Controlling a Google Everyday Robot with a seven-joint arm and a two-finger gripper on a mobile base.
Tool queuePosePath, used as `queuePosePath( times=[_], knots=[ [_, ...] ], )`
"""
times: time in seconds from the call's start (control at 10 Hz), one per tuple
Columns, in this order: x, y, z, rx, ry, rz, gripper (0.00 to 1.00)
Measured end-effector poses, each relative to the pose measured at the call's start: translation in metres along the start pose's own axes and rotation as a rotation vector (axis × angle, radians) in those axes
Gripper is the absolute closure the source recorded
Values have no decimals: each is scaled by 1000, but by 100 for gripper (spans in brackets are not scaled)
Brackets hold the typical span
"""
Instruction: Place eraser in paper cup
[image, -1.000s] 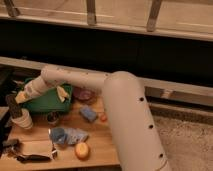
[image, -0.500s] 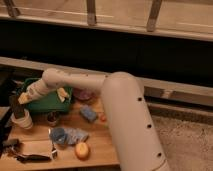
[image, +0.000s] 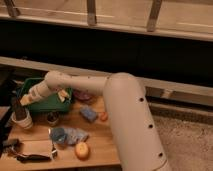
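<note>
The white paper cup (image: 23, 121) stands on the wooden table at the far left. The dark eraser (image: 18, 112) is upright over the cup's mouth, with its lower end at or just inside the rim. My gripper (image: 19, 103) is at the end of the white arm that reaches in from the right. It sits directly above the cup and is partly open at the eraser's upper part.
A green bin (image: 47, 102) sits behind the cup, under my forearm. Also on the table (image: 100, 145): a small metal cup (image: 51, 118), a blue sponge (image: 88, 114), a blue crumpled packet (image: 65, 135), an orange fruit (image: 81, 150), and a dark tool (image: 27, 158) at the front left.
The gripper has opened, shifted slightly and come down a little over the paper cup. Nothing else on the table has moved.
</note>
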Motion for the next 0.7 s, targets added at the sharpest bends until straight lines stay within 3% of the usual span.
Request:
queuePosePath(
  times=[0.7],
  knots=[
    [6, 6, -2, -14, -10, -6, 26]
  ],
)
